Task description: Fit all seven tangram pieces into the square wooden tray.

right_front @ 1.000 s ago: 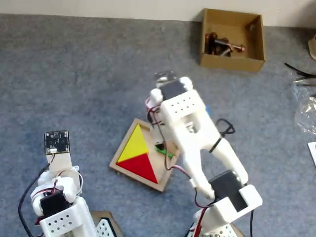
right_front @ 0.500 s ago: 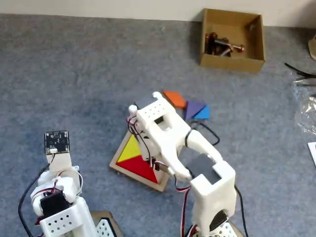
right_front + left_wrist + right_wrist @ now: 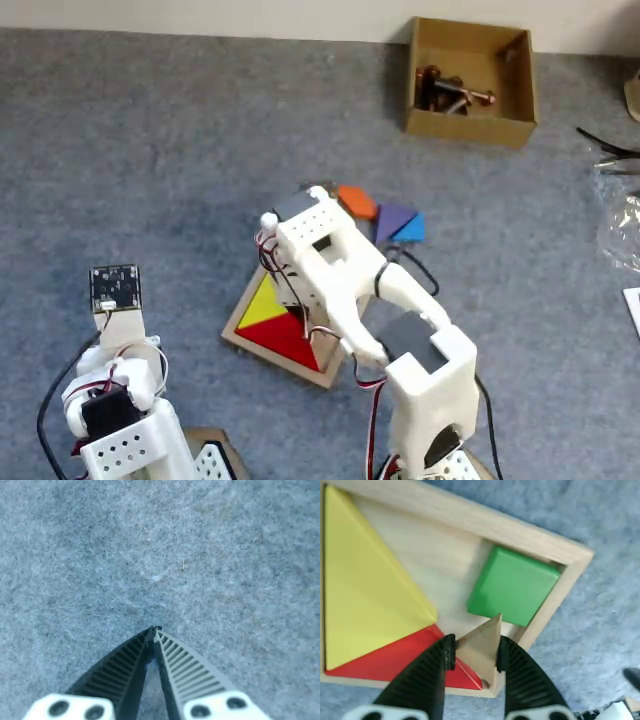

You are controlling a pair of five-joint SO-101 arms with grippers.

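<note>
Now a wooden triangle (image 3: 480,650) is clamped in the right gripper (image 3: 476,642), apex toward the green square (image 3: 512,586) just beside it; the left gripper (image 3: 155,629) is pinched together, empty.

you had grey-blue carpet (image 3: 150,150) under everything — a short, flecked pile, evenly lit, with only soft shadows. a pale wall (image 3: 200,15) ran along the far edge. near it sat an open cardboard box (image 3: 470,128) with coppery metal bits inside, and at the right edge lay black cables (image 3: 603,145) and crinkled clear plastic (image 3: 622,230).
</note>
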